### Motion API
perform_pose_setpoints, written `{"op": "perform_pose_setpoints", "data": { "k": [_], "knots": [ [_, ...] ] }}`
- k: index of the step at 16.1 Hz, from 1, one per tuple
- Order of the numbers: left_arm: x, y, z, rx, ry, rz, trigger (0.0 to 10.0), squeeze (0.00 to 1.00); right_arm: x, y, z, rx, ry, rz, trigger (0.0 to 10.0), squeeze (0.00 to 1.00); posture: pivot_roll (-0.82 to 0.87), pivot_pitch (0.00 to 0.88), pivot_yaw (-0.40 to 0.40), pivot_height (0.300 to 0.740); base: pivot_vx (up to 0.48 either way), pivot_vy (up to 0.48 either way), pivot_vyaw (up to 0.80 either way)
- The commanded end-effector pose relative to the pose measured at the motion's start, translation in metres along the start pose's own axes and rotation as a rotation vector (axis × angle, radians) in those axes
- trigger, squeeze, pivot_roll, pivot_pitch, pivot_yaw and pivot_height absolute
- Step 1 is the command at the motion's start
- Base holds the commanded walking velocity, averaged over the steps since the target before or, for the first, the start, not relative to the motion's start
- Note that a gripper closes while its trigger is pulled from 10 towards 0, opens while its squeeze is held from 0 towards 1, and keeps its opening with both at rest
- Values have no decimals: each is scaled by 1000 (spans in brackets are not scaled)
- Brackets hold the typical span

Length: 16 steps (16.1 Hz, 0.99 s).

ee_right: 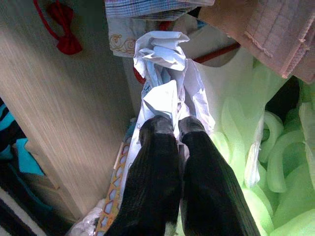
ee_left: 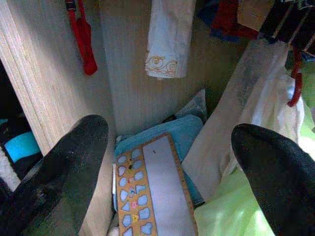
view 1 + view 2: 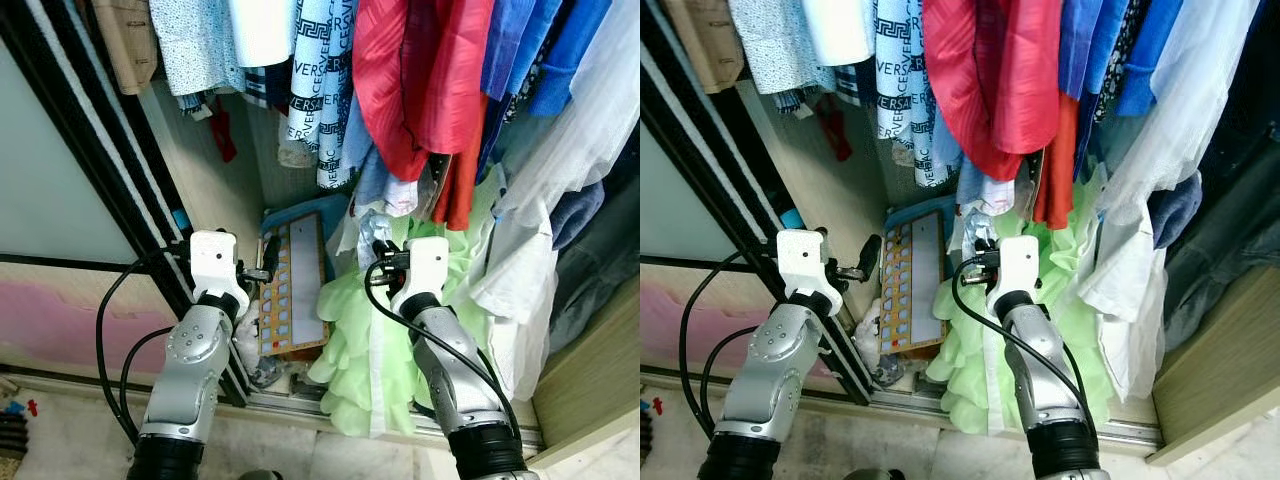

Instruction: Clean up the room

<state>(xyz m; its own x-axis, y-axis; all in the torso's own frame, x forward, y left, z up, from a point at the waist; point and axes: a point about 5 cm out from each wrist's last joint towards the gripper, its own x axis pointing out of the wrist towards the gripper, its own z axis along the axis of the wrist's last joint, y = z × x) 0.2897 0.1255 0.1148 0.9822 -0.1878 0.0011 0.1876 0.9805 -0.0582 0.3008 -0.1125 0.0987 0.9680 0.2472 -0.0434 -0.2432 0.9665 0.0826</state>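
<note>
A crumpled white wad of paper (image 1: 165, 64) is pinched between the fingers of my right gripper (image 1: 172, 129), which is shut on it. It is held low inside the open wardrobe, in front of the hanging clothes and above a light green ruffled dress (image 3: 350, 340). The same wad (image 3: 374, 232) sits just above my right gripper (image 3: 382, 264) in the left eye view. My left gripper (image 2: 167, 162) is open and holds nothing. It hovers over a wooden shape-puzzle board (image 2: 152, 196) that leans on the wardrobe floor.
The board (image 3: 293, 290) rests against a blue cushion (image 3: 300, 208) by the wooden side wall (image 2: 49, 73). Hanging clothes crowd the top, among them a red garment (image 3: 410, 80) and a printed cloth (image 3: 320, 80). A dark sliding-door frame (image 3: 100, 150) stands to the left.
</note>
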Motion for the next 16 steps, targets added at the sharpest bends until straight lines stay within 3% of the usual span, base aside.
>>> {"op": "perform_pose_setpoints", "data": {
  "k": [1, 12, 16],
  "knots": [
    [2, 2, 1, 6, 6, 2, 10000, 0, 3, 3, 1, -3, 6, 9, 10000, 0, 63, 0, 50, 740, 0, 371, 0],
    [5, 2, 3, 31, -6, -2, 10000, 0, 6, 2, 2, -8, 6, 7, 10000, 0, 62, 0, 51, 740, 0, 36, 0],
    [5, 1, 3, 34, -8, -5, 10000, 0, 7, 2, 1, -7, 5, 6, 10000, 0, 63, 0, 53, 740, 0, -480, 0]
  ]
}}
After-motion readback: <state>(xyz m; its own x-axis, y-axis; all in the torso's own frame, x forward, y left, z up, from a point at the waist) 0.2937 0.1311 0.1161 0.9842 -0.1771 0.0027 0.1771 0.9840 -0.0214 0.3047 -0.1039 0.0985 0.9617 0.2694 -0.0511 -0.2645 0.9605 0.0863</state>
